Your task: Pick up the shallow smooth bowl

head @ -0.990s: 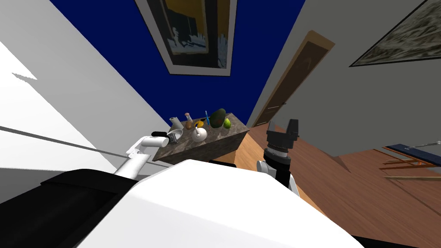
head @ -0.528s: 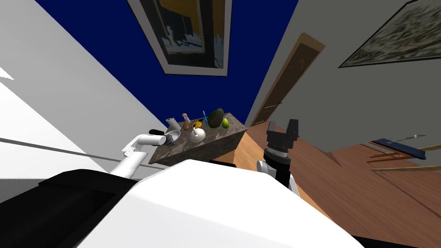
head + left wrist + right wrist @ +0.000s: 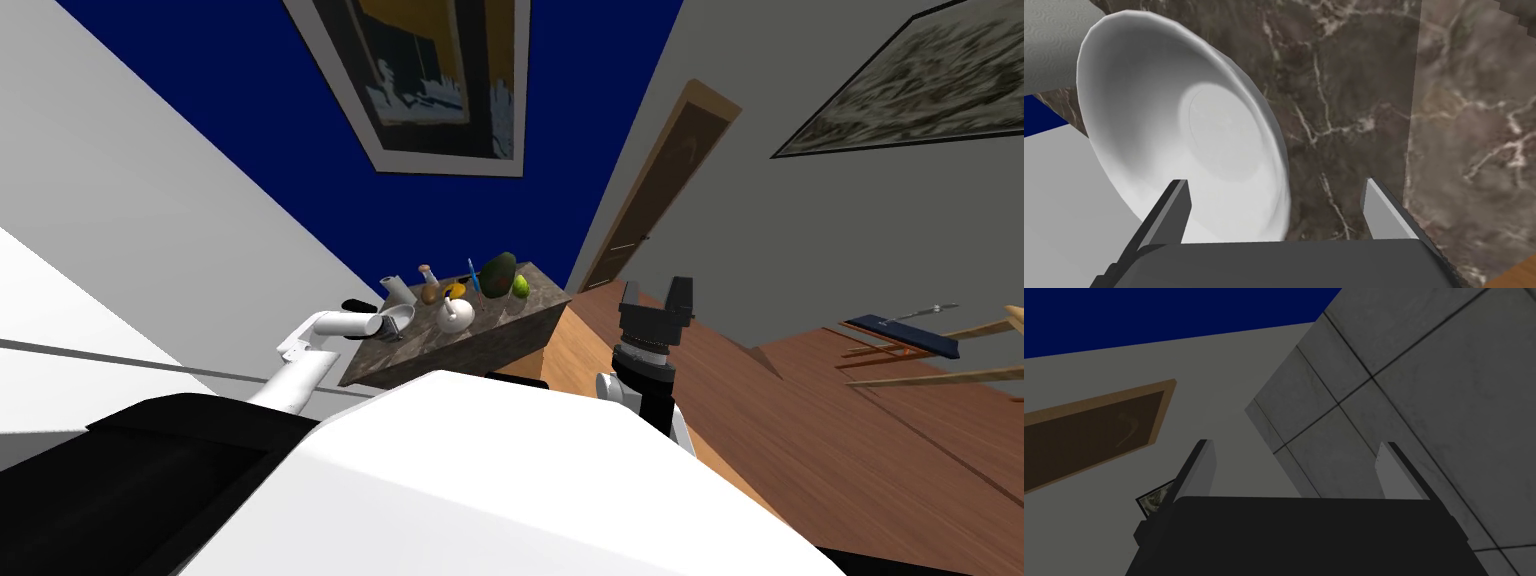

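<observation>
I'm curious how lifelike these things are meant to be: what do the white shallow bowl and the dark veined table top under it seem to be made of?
White shallow bowl: plain and smooth, softly shaded with no pattern. It could be glazed ceramic or plastic; the look leaves it open. Dark brown table top: polished stone, probably marble, going by the pale branching veins.

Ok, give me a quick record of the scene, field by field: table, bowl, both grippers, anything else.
table: dark marble top
bowl: white, shallow, at the table's left edge
left gripper: open, the bowl's rim between its blades
right gripper: open, empty, raised away from the table
other items: avocado, lime
</observation>
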Motion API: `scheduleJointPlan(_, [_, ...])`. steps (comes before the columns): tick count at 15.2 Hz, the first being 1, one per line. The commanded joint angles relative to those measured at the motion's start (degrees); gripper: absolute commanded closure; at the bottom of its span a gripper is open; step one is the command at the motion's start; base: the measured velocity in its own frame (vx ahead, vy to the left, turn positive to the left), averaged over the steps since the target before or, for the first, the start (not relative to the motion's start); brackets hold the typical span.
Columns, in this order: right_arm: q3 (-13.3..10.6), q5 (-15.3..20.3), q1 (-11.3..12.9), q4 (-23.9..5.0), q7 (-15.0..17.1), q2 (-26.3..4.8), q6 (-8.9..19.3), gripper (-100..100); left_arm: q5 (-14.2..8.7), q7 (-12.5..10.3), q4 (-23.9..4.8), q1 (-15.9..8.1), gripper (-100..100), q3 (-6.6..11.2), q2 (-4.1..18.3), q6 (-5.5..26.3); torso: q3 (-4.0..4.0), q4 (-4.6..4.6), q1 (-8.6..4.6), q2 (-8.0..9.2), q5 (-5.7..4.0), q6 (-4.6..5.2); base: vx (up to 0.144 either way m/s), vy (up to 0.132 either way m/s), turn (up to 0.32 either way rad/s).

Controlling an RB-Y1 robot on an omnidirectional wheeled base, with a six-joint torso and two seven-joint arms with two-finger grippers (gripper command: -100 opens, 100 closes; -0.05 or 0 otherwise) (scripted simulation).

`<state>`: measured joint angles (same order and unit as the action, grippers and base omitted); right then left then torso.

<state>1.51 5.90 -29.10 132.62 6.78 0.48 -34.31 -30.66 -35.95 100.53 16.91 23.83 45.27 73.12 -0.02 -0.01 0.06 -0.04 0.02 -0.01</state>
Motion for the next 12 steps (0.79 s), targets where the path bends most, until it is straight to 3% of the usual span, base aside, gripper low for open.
scheduleJointPlan(1, [0.0,0.0,0.0,0.0,0.0,0.0,0.0,0,0.7,0.7,-1.8,-0.5,-100,-0.48,-0.7,-1.6,0.00,0.00,0.00,0.00,0.00,0.00,0.023,0.022,-0.016])
scheduleJointPlan(3, [0.0,0.0,0.0,0.0,0.0,0.0,0.0,0,0.5,0.7,-1.8,-0.5,-100,-0.35,-0.5,-1.4,-0.03,-0.01,0.05,-0.05,0.02,0.00,0.014,0.012,-0.009])
scheduleJointPlan(4, [0.0,0.0,0.0,0.0,0.0,0.0,0.0,0,0.5,0.9,-1.9,-0.5,100,-0.37,-0.6,-1.6,-0.01,0.00,0.00,0.00,0.00,0.00,0.000,0.000,0.000])
scheduleJointPlan(8, [0.0,0.0,0.0,0.0,0.0,0.0,0.0,0,0.5,0.8,-1.9,-0.5,100,-0.36,-0.6,-1.6,0.01,0.00,-0.03,0.03,-0.01,0.02,0.000,0.000,0.000])
scheduleJointPlan(11, [0.0,0.0,0.0,0.0,0.0,0.0,0.0,0,-0.4,-0.4,1.2,0.2,100,0.22,0.5,0.9,0.05,0.02,-0.13,0.09,-0.08,0.01,-0.014,-0.015,0.019])
scheduleJointPlan(12, [0.0,0.0,0.0,0.0,0.0,0.0,0.0,0,-0.1,0.0,0.1,0.0,100,-0.03,0.1,-0.1,0.07,0.04,-0.18,0.12,-0.09,0.02,-0.012,-0.011,0.007])
